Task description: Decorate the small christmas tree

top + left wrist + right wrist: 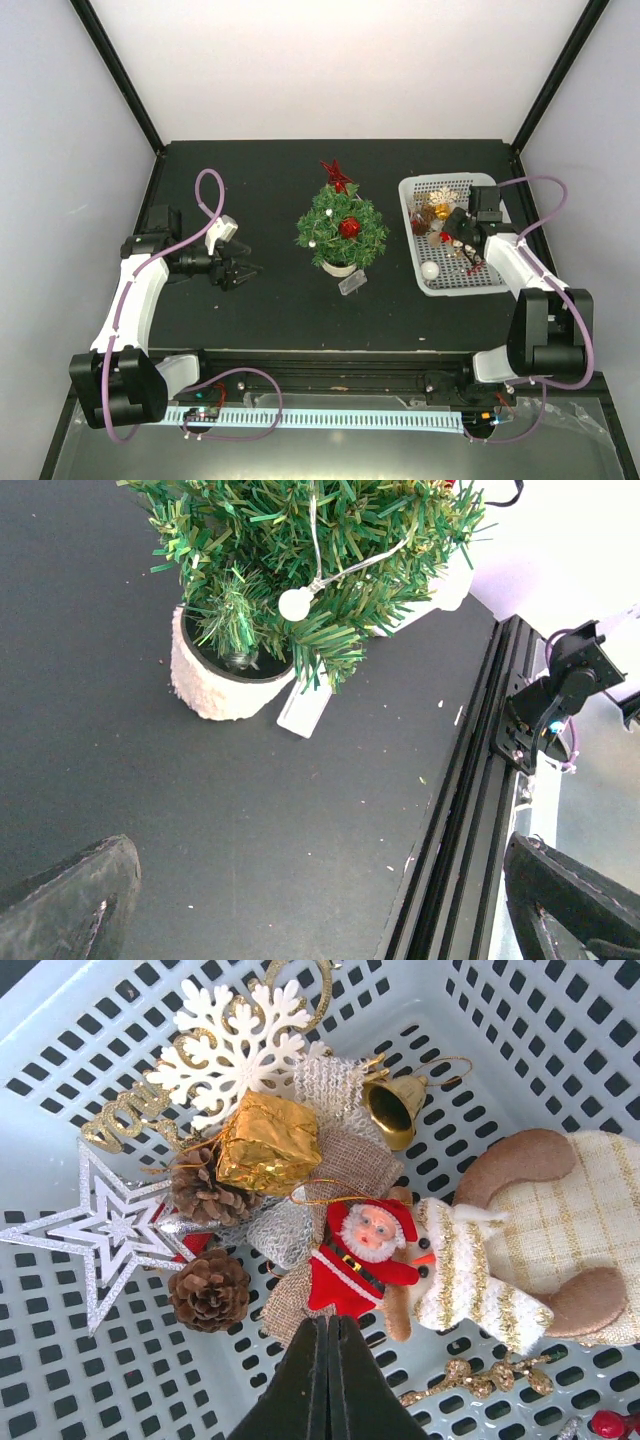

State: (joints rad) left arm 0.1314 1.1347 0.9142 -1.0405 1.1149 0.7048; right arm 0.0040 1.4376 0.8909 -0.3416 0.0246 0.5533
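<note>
While the left gripper (236, 270) sits wide open at left, the right gripper (328, 1328) is closed, its tips just below a Santa (360, 1255) in the basket (470, 282); the tree (340, 228) stands upright at centre, between them.

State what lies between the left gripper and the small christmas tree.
Nothing: in the top view, only bare black table separates the left gripper from the small christmas tree.
</note>
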